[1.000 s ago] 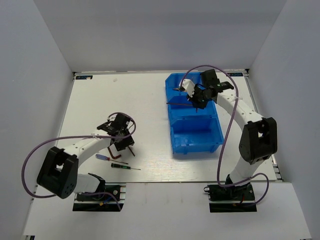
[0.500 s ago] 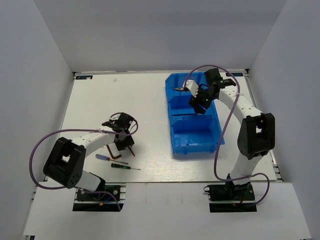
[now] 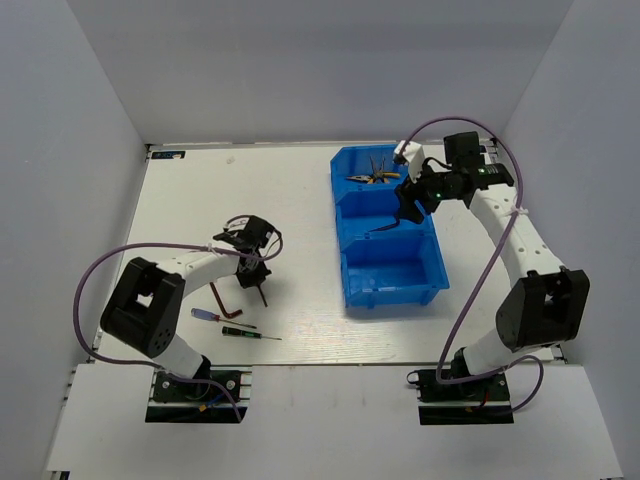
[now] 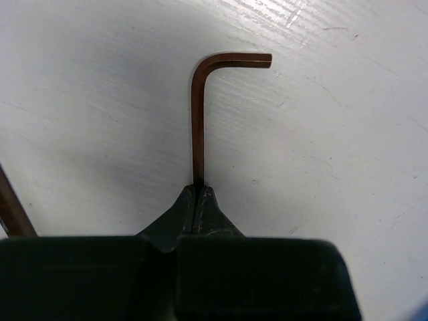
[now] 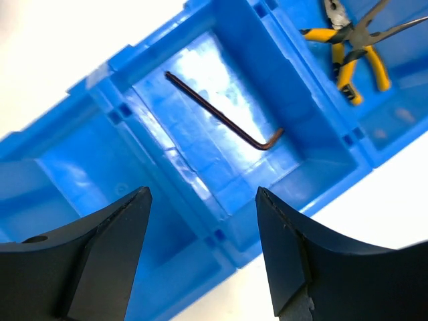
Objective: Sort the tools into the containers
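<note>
My left gripper point(image 4: 199, 190) is shut on the end of the long arm of a brown L-shaped hex key point(image 4: 196, 114), low over the white table; in the top view the gripper point(image 3: 258, 280) is left of centre. A second brown bar point(image 4: 10, 207) shows at the left edge of the left wrist view. The right gripper point(image 5: 202, 192) hangs open and empty above the blue bin point(image 3: 340, 250). Another hex key point(image 5: 224, 117) lies in the middle compartment, and yellow-handled pliers point(image 5: 351, 47) lie in the far one. Two small screwdrivers, blue-handled point(image 3: 205, 315) and black-handled point(image 3: 245, 332), lie on the table.
The bin's near compartment point(image 3: 390, 265) holds nothing. White walls enclose the table on the left, back and right. A brown hex key point(image 3: 222, 298) lies just left of the left gripper, and purple cables loop off both arms.
The left gripper has shut on the hex key. The right gripper has opened, dropped its hex key into the middle compartment and drawn back to the right.
</note>
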Available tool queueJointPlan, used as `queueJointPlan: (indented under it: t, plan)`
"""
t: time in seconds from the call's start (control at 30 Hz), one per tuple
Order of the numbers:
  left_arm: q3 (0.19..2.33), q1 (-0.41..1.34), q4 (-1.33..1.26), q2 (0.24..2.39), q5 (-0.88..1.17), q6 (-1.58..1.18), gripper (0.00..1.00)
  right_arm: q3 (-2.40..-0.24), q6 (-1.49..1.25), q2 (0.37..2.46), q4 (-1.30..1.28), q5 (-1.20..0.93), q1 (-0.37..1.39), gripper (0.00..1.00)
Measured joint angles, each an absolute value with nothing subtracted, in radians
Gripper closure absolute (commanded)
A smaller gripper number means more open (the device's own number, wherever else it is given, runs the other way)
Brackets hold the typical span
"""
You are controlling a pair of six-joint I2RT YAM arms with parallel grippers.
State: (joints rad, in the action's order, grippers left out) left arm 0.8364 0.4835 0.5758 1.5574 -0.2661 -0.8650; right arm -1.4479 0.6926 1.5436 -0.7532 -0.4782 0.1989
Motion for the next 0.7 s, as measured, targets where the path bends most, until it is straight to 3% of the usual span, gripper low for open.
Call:
queueJointPlan:
  t: [0.37,0.7]
  plan:
    - [1.034,0.521,0.573,1.625,-0.239,-0.648,1.0,-1.31,0.616,1.501,-0.76,-0.589,0.151,0.3]
    - [1.303,0.568,0.174,1.739,0.198,-0.242,1.0,-1.244,0.624,1.428,-0.762,-0.647,0.109,0.34]
